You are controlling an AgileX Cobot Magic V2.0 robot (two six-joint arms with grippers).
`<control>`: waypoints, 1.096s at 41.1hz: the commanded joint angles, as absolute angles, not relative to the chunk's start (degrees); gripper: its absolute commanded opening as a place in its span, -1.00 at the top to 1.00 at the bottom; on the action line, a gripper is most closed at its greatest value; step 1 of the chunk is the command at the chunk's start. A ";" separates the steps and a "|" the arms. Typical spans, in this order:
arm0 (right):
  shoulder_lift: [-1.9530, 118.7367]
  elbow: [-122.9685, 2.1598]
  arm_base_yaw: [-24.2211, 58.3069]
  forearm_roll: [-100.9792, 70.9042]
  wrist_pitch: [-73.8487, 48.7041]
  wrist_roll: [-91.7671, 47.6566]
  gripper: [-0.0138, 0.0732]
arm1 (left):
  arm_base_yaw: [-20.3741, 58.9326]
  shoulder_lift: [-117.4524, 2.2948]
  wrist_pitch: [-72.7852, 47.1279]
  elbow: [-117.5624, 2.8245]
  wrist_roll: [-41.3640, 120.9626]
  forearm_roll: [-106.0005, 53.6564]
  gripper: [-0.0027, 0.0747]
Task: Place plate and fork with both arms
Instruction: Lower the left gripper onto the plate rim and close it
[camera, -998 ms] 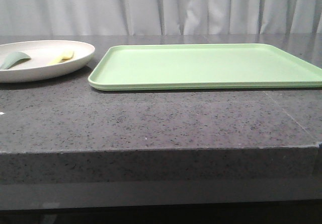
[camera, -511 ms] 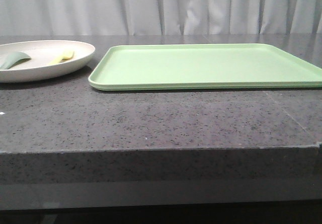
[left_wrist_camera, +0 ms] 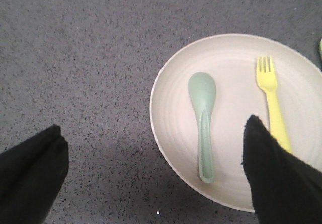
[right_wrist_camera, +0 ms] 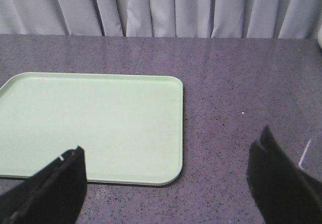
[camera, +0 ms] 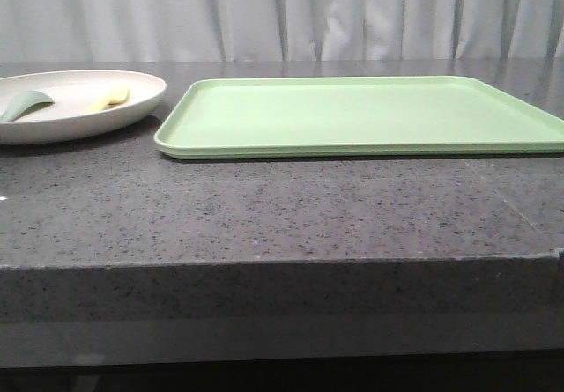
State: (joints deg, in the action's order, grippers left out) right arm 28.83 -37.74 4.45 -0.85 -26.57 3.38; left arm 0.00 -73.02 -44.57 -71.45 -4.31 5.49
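Cream-white, the plate is seen on the dark table left of the green tray, with the fork and a spoon inside. Nothing is held: left gripper and right gripper are spread wide. Everything is judged undone.

On the bench I see the plate holding the fork and a green spoon, just beside the tray.
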 commanded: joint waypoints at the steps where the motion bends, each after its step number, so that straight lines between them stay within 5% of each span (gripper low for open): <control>1: 29.47 -39.89 4.20 -0.90 -21.70 3.12 -0.82 | -0.05 -77.32 -47.34 -78.06 -4.89 5.44 -0.81; 18: 29.47 -39.89 4.20 -0.90 -21.70 3.12 -0.82 | -3.79 -95.63 -52.53 -90.77 -4.05 5.48 -0.81; 45: 29.47 -39.89 4.20 -0.90 -21.70 3.12 -0.82 | -4.29 -103.71 -53.07 -91.10 -0.40 1.19 -0.81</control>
